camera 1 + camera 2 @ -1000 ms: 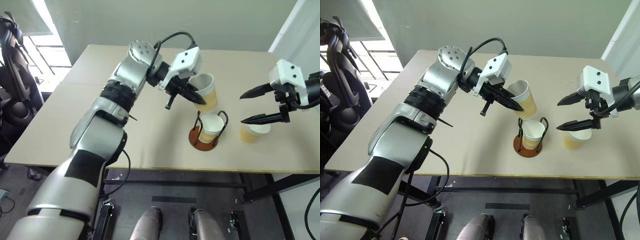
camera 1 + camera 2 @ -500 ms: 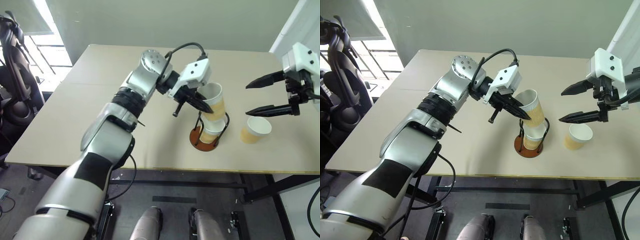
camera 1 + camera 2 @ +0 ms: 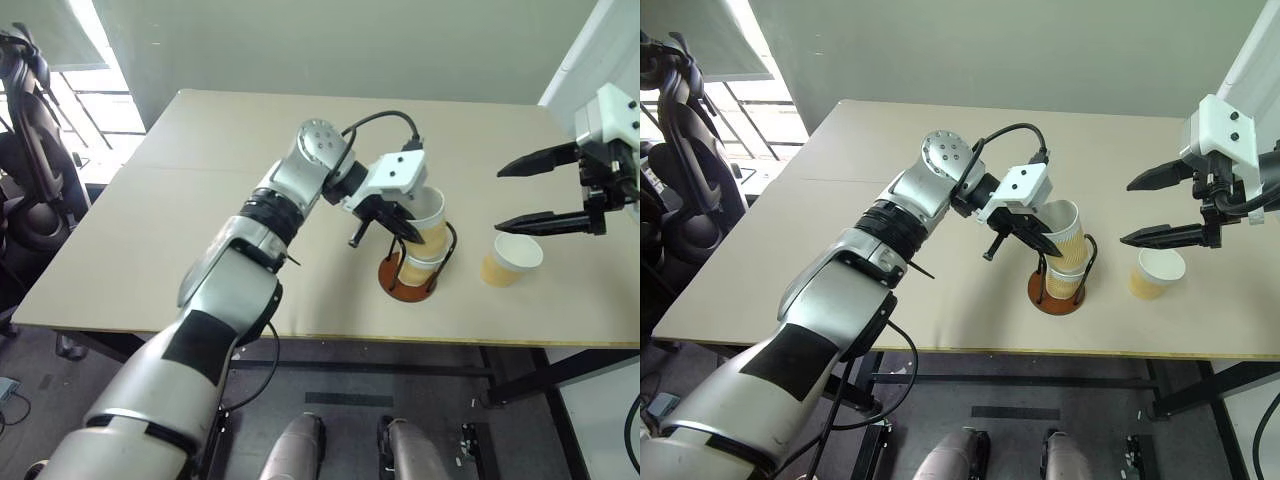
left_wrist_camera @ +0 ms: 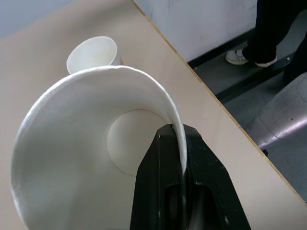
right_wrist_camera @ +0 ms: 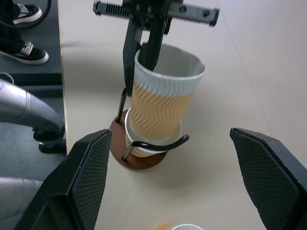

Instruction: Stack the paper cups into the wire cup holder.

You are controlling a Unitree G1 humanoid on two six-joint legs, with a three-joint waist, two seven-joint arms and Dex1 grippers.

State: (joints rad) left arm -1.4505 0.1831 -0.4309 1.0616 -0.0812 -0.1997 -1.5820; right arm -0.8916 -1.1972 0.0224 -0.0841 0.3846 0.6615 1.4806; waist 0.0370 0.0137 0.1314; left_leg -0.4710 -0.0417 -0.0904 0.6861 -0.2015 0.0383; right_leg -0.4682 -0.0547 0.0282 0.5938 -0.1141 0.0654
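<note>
My left gripper point(image 3: 410, 230) is shut on the rim of a tan ribbed paper cup point(image 3: 430, 214), one finger inside its white wall point(image 4: 169, 158). This cup leans slightly, and its bottom sits in a second paper cup point(image 3: 418, 270) that stands in the wire cup holder point(image 3: 391, 286). The holder's rust-brown base point(image 5: 144, 163) and black loops ring both cups. A third paper cup point(image 3: 510, 259) stands upright on the table to the right of the holder. My right gripper point(image 3: 498, 200) hangs open just above and behind it, nothing between its fingers.
The beige table point(image 3: 200, 220) is bare to the left and behind the holder. Its front edge point(image 3: 330, 338) runs close below the holder. A person's legs and shoes point(image 4: 268, 33) stand on the floor beside the table. A black chair point(image 3: 30, 170) stands far left.
My left gripper has carried its cup down and to the right, from above the holder into the cup standing there. The right gripper has lifted a little off the third cup, still open.
</note>
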